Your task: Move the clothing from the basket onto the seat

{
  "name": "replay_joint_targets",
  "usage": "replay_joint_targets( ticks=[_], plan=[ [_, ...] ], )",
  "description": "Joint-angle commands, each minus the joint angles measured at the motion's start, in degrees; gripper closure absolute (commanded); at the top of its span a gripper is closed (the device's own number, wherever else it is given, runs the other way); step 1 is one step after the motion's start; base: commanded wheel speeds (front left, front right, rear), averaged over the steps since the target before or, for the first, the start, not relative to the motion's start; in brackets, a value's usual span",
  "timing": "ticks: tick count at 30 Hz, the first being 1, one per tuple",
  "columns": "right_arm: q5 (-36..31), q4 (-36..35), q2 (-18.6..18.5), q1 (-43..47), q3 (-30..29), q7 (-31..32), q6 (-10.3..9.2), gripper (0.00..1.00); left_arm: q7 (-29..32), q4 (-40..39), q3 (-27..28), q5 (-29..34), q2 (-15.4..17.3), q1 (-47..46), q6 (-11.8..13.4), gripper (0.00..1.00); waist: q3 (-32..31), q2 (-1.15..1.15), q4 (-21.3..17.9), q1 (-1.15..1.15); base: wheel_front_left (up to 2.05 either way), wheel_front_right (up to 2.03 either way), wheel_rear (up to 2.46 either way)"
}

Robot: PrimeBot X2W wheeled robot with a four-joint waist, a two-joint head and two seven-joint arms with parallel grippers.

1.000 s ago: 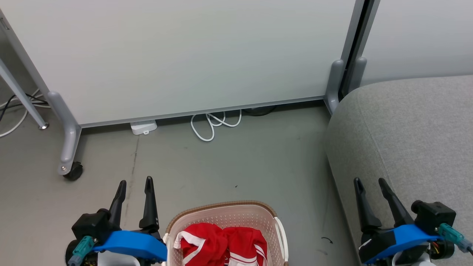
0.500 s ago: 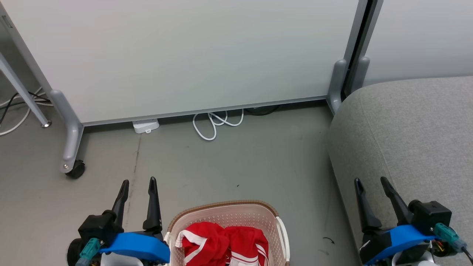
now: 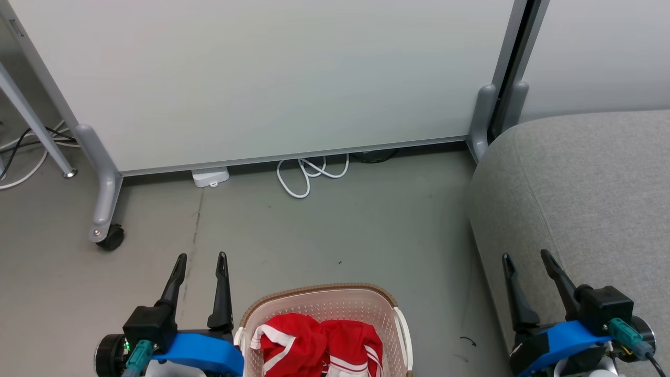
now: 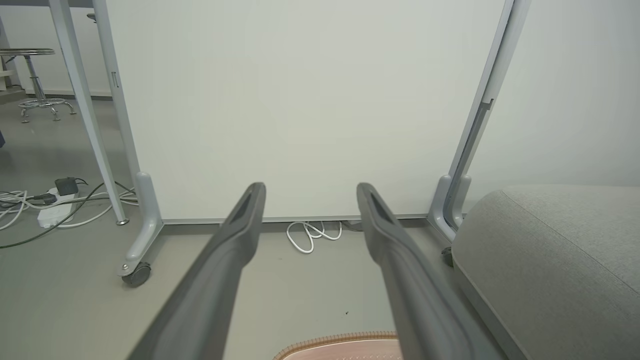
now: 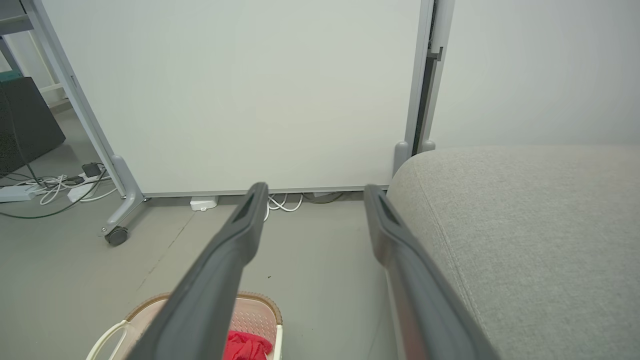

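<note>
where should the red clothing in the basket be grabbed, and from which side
Pinch the raised crumpled fold at the middle of the clothing, coming straight down into the basket. Its walls block a side approach, and the bunched ridge should give the jaws fabric to close on.

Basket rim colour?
Brown, woven-look basket rim; clearest in the head view.

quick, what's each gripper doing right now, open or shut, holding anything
Left gripper: open, holding nothing.
Right gripper: open, holding nothing.
</note>
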Motion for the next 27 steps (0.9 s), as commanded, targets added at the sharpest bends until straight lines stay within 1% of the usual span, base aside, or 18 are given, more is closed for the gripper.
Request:
replay_joint_targets(
  ticks=[1, 5, 22, 27],
  plan=[
    [-1.18, 0.05, -0.40, -0.73, 0.10, -0.53, 0.14, 0.00, -0.58, 0.13, -0.10, 1.15, 0.00, -0.60, -0.05, 0.00, 0.00, 0.00, -0.03, 0.00, 0.00, 0.00, 0.00],
    [-2.55, 0.28, -0.40, -0.79, 0.10, -0.94, 0.14, 0.00, -1.01, 0.44, -0.21, 2.53, -0.05, -0.53, 0.18, 0.00, -0.03, 0.00, -0.10, 0.00, 0.00, 0.00, 0.00],
    [-1.34, 0.73, -0.39, -1.08, 0.13, -1.47, 0.14, 0.00, -0.95, 1.01, 0.11, 1.86, -0.16, -0.69, -0.07, 0.00, 0.06, 0.00, -0.31, 0.00, 0.00, 0.00, 0.00],
    [-1.10, 0.32, -0.38, -1.70, 1.00, -1.48, 0.14, 0.00, -0.95, 1.49, 0.25, 2.01, -0.15, -0.99, -0.07, 0.00, 1.07, 0.00, -1.35, 0.00, 0.00, 0.00, 0.00]
  ],
)
